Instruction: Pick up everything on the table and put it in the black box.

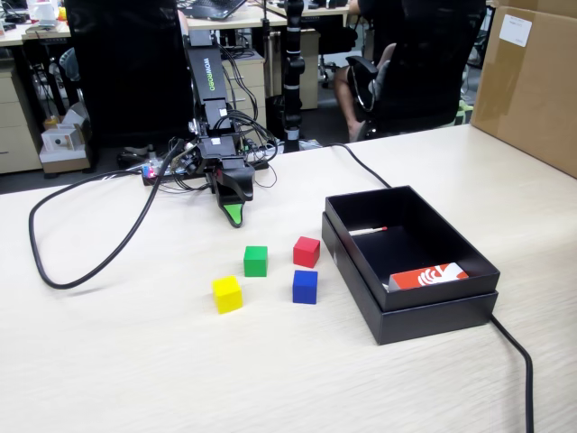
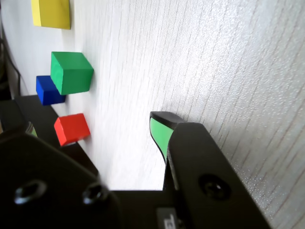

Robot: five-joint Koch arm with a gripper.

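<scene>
Gripper (image 1: 233, 215): hanging low over the beige wood-grain table (image 1: 108, 361); jaw state hard to tell
Cubes: small green cube (image 1: 255, 261) sitting at 6 o'clock from gripper; all outside the matte black cardboard box (image 1: 433, 311)

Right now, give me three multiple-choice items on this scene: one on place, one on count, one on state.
1. In the fixed view, which small plain cube lies nearest the shallow matte black cardboard box?
A. yellow cube
B. red cube
C. green cube

2. How many cubes are on the light beige wood-grain table?
A. two
B. three
C. four

3. What is in the black box?
A. an orange-and-white card and a thin red-tipped stick
B. the blue cube
C. nothing

Key:
1 B, the red cube sits just beside the box wall.
2 C, yellow, green, red and blue.
3 A, card and stick lie inside; no cubes.
</scene>
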